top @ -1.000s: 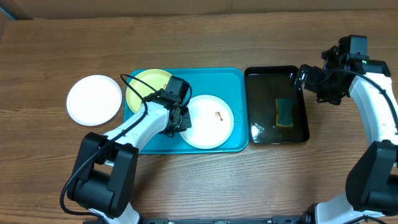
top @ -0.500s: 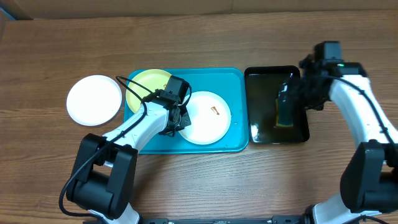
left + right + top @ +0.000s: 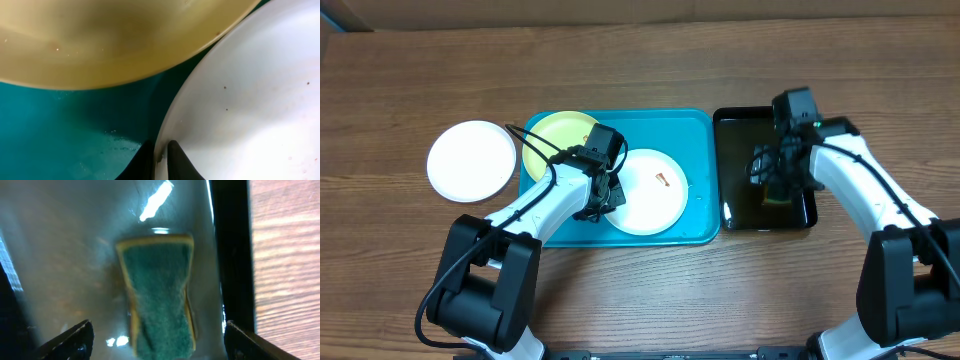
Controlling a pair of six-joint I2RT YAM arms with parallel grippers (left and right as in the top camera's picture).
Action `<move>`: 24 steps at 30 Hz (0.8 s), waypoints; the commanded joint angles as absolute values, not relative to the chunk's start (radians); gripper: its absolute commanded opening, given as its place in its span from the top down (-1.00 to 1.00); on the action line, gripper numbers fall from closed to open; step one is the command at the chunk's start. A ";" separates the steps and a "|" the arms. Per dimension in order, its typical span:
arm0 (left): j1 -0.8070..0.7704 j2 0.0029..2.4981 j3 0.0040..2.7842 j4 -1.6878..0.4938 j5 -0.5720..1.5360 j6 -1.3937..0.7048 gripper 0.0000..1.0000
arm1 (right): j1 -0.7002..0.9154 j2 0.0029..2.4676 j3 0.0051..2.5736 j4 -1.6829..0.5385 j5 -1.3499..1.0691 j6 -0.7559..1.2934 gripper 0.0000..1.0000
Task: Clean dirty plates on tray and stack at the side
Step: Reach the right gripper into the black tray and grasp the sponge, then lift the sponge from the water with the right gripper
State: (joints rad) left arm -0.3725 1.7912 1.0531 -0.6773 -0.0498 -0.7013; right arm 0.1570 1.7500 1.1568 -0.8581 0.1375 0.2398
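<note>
Nearest the front of the bench (image 3: 620, 290), the left gripper (image 3: 160, 161) is clamped on the left rim of the smeared plate (image 3: 648, 192), one finger inside the rim and one outside. This plate lies in the right half of the tray (image 3: 698, 130), and its orange smear (image 3: 662, 180) faces up.

To the right, just beside the tray, the right gripper (image 3: 160, 347) hangs over the wet black tray (image 3: 740, 150). Its fingers are spread wide, with the sponge (image 3: 159, 295) lying between them.

Step in hand, as judged: fetch the sponge while the left arm steadies the plate.
- Lower the right gripper straight down, keeping the sponge centred.
- Close across the narrow width of the sponge, not its length.
- Lift clear of the black rim before crossing to the tray.
- Hold the left clamp level; any tilt would lever the plate against the tray floor.

Further left, the side plate (image 3: 471, 160) rests on the bench, apart from the tray, and shows no smear. At the far-left corner of the tray lies the yellow plate (image 3: 560, 138), with its near edge close to the smeared plate; contact between them cannot be confirmed.

Change from one second earlier:
- The right gripper has moved from beyond the far-right corner of the black tray to directly over the sponge.
- The smeared plate has shifted slightly left.
- The left gripper keeps its grip, and the other two plates have not moved.
</note>
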 commanded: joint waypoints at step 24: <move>-0.367 1.778 1.046 -0.690 -0.070 -0.703 0.62 | 0.156 1.734 1.093 -0.739 0.036 0.228 -0.52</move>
